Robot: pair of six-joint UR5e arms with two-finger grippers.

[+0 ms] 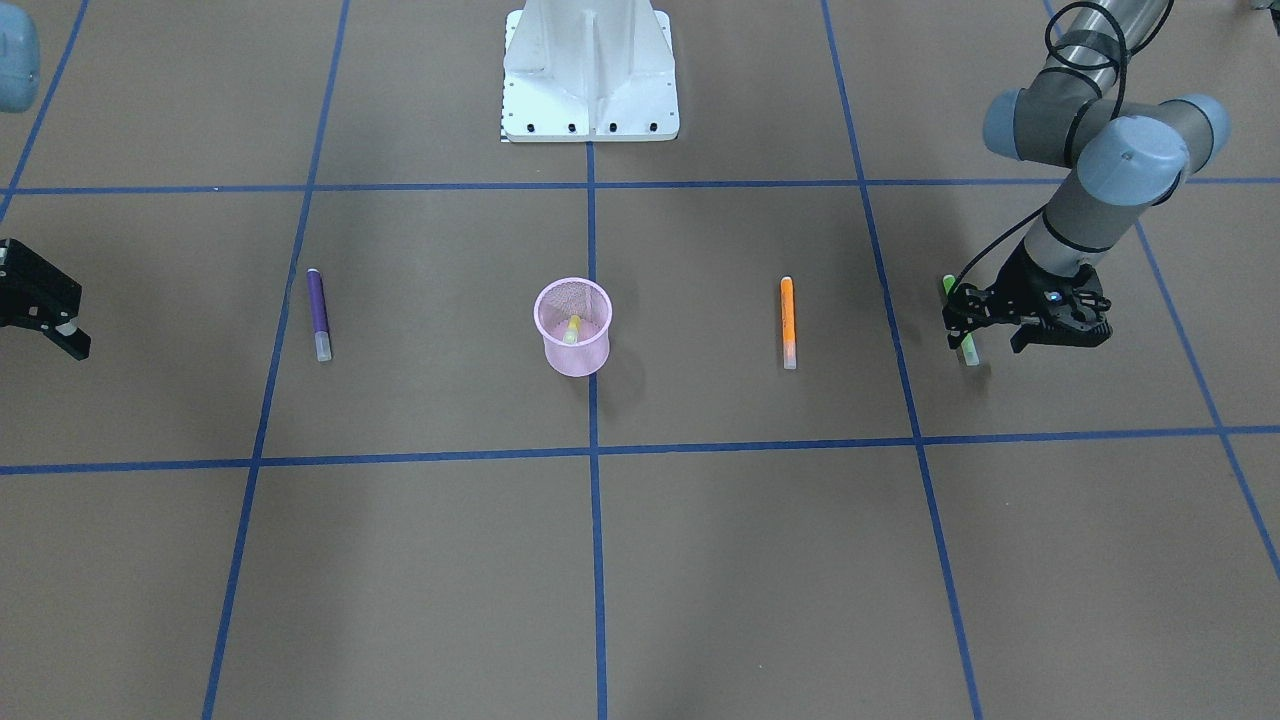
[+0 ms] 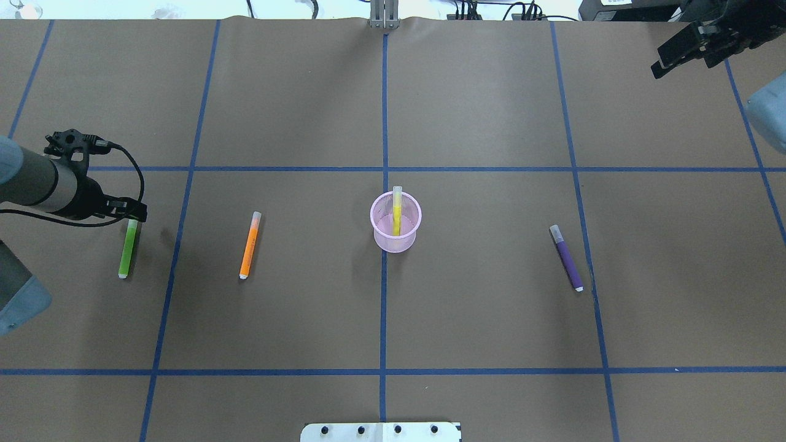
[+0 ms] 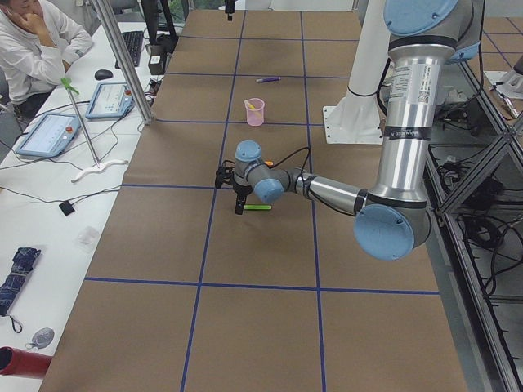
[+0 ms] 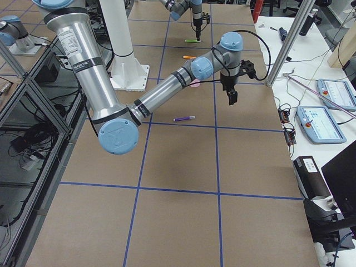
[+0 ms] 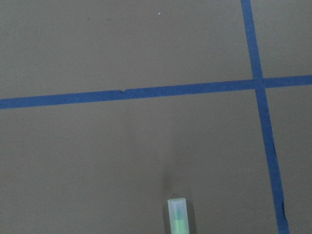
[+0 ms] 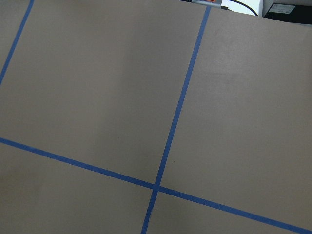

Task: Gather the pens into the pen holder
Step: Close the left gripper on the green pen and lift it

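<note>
The pink mesh pen holder (image 1: 582, 356) (image 2: 393, 243) stands upright at the table's middle with the yellow pen (image 1: 572, 331) (image 2: 397, 213) leaning inside it. The orange pen (image 1: 788, 320) (image 2: 249, 245), green pen (image 1: 966, 345) (image 2: 128, 248) and purple pen (image 1: 318, 312) (image 2: 568, 258) lie flat on the table. My left gripper (image 1: 985, 335) (image 2: 132, 212) is open and low over the green pen's capped end, which also shows at the bottom of the left wrist view (image 5: 177, 217). My right gripper (image 1: 45, 325) (image 2: 684, 52) is open and empty, raised far out beyond the purple pen.
The robot's white base (image 1: 590, 70) (image 2: 381, 431) stands at the table's near edge. Blue tape lines (image 2: 384, 294) grid the brown table. A metal post (image 4: 289, 41) and desks with tablets (image 3: 49, 135) and a seated person (image 3: 37, 41) border the far side.
</note>
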